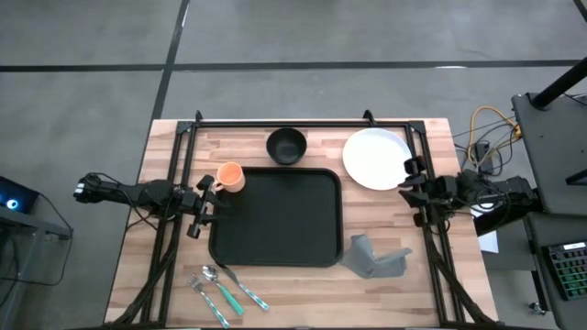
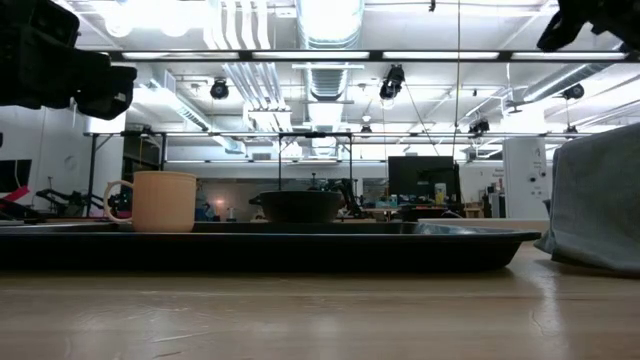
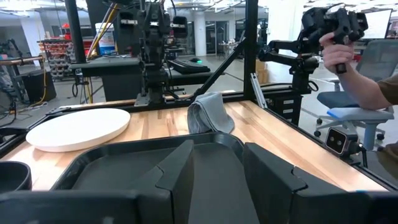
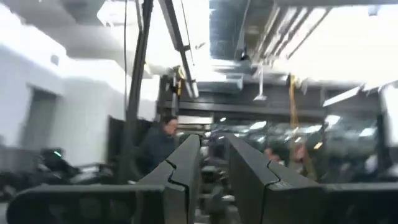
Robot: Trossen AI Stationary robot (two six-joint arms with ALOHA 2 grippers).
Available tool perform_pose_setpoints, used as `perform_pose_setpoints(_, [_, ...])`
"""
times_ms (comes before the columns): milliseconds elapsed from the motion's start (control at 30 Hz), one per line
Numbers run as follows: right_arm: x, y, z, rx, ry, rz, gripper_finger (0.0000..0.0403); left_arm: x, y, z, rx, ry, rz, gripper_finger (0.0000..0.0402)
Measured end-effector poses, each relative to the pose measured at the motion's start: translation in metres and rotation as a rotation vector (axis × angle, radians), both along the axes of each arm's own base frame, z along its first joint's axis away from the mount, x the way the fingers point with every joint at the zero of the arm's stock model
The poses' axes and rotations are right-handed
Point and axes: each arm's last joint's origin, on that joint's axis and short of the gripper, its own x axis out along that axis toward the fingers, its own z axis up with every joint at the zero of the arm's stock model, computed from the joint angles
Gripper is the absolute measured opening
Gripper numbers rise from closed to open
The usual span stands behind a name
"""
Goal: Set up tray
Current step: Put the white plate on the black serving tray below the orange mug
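Observation:
The black tray [image 1: 275, 217] lies flat on the wooden table's middle; in the low view the tray [image 2: 300, 245] shows edge-on. My left gripper [image 1: 204, 206] hovers at the tray's left edge, pointing level across it. It is open with nothing between its fingers, as the left wrist view also shows [image 3: 216, 171]. My right gripper [image 1: 410, 188] stands at the table's right side, beside the white plate [image 1: 377, 158], tipped upward. Its fingers [image 4: 214, 180] are a narrow gap apart and hold nothing.
An orange cup [image 1: 229, 177] stands at the tray's far left corner. A black bowl [image 1: 286, 145] sits behind the tray, a crumpled grey napkin [image 1: 376, 259] at its near right. A spoon and fork [image 1: 225, 289] lie near the front edge. A person's arm [image 3: 357, 74] shows beyond the table.

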Motion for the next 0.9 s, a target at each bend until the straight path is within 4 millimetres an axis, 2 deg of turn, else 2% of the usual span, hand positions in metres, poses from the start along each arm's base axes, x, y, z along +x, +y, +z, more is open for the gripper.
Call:
perform_pose_setpoints(167, [-0.003,-0.005,0.013,-0.008,-0.025,-0.191,0.0068,0.000,0.000,0.000,0.000,0.000,0.000,0.0119])
perform_pose_setpoints(367, [-0.002,-0.005,0.031,-0.060,-0.029,-0.254,0.0068,0.000,0.000,0.000,0.000,0.000,0.000,0.0119])
perform_pose_setpoints(500, [0.006,-0.004,0.038,-0.100,0.020,-0.273,0.0068,0.000,0.000,0.000,0.000,0.000,0.000,0.0119])
perform_pose_setpoints(633, [0.018,-0.006,0.048,-0.043,0.177,-0.363,0.0068,0.000,0.000,0.000,0.000,0.000,0.000,0.0119])
perform_pose_setpoints(767, [0.031,-0.010,0.055,0.012,0.450,-0.533,0.0068,0.000,0.000,0.000,0.000,0.000,0.001,0.0119])
perform_pose_setpoints(900, [0.045,-0.010,0.058,0.018,0.677,-0.581,0.0068,0.000,0.000,0.000,0.000,0.000,0.000,0.0119])
